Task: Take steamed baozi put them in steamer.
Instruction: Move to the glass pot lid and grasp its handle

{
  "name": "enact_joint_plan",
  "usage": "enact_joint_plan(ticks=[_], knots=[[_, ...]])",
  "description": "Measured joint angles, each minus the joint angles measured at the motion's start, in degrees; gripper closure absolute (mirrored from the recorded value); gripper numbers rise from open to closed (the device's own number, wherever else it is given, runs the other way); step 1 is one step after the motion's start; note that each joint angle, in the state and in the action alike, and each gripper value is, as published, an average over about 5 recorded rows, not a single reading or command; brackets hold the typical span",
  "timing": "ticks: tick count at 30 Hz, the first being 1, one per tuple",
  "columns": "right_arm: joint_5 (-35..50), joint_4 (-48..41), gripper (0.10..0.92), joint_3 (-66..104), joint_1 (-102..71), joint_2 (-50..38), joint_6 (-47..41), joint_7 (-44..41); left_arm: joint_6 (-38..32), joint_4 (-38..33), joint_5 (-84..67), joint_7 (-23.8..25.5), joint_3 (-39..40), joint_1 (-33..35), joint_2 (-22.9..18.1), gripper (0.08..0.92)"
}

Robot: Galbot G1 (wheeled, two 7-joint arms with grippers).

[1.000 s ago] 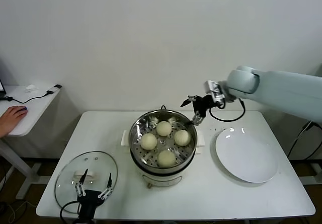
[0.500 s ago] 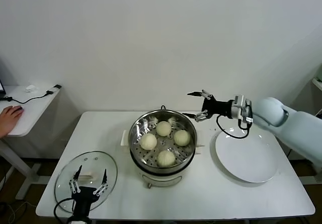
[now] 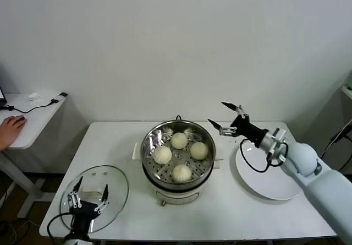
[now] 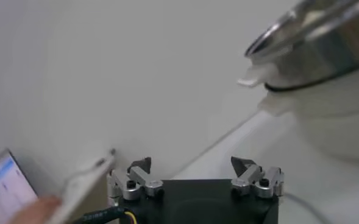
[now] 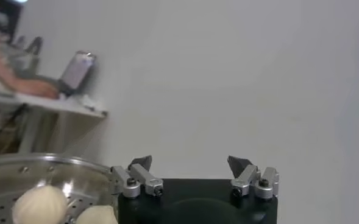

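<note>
White table (image 3: 110,146); right gripper (image 3: 227,118), open and empty, has withdrawn from steamer (image 3: 177,154) toward plate (image 3: 275,184).

The left gripper (image 4: 194,167) shows its two jaws standing wide apart with nothing between them. Beyond it rises the steamer (image 4: 316,67), shiny steel rim over white base, standing on the white table (image 4: 252,143), well apart from the jaws
</note>
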Motion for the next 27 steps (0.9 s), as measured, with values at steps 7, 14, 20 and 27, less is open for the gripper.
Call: enact_joint_plan(ticks=[7, 14, 20, 27], knots=[[-1.9, 0.7, 0.203, 12.9, -13.1, 7.0, 0.6, 0.4, -1.6, 0.8, 21.1, -0.6, -2.9, -1.3, 0.9, 0.177], [-3.7, -0.2, 0.203, 19.3, -20.0, 12.2, 1.2, 0.7, -3.0, 3.4, 37.2, -0.9, -3.7, -2.3, 1.6, 0.177], [-4.7, -1.3, 0.203, 22.1, -22.6, 14.7, 1.6, 0.9, -1.7, 5.7, 44.6, -1.9, -3.3, -2.0, 1.2, 0.177], [-5.6, -2.6, 0.203, 23.8, -24.0, 16.2, 2.1, 1.0, 1.6, 9.2, 49.6, -4.7, -3.2, -3.5, 1.0, 0.177]])
